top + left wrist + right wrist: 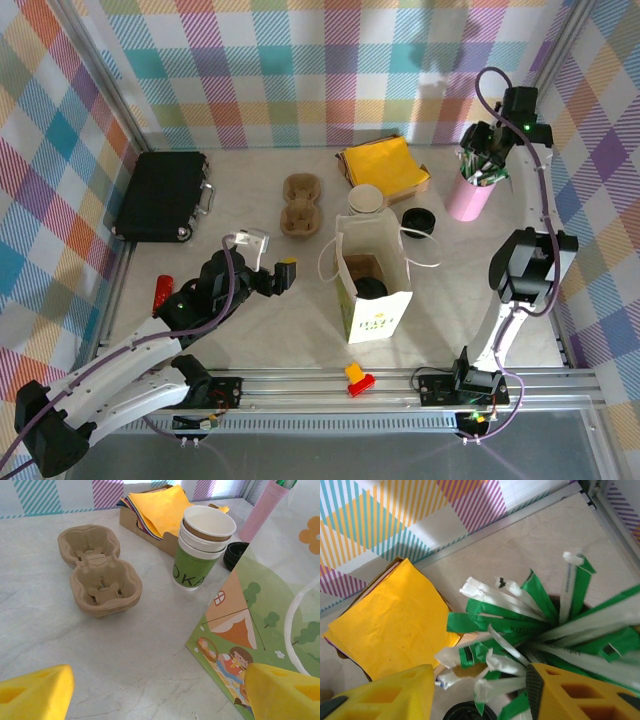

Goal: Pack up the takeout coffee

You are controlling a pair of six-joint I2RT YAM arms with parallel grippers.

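Right tool half-wide astride green-white sticks (in pink cup); suggest pinching one stick, lifting straight. Left tool wide, empty.

My work surface is a table with a pale, faintly marbled cream top. Three walls enclose it: the back wall, the left wall and the right wall. All three are covered in pastel plaid of teal, yellow, pink, purple and orange. At the rear corners stand a silver left post and right post. A slotted aluminium rail runs along the near edge. Lighting is bright and even. Soft grey shadows fall on the back wall toward its right end.
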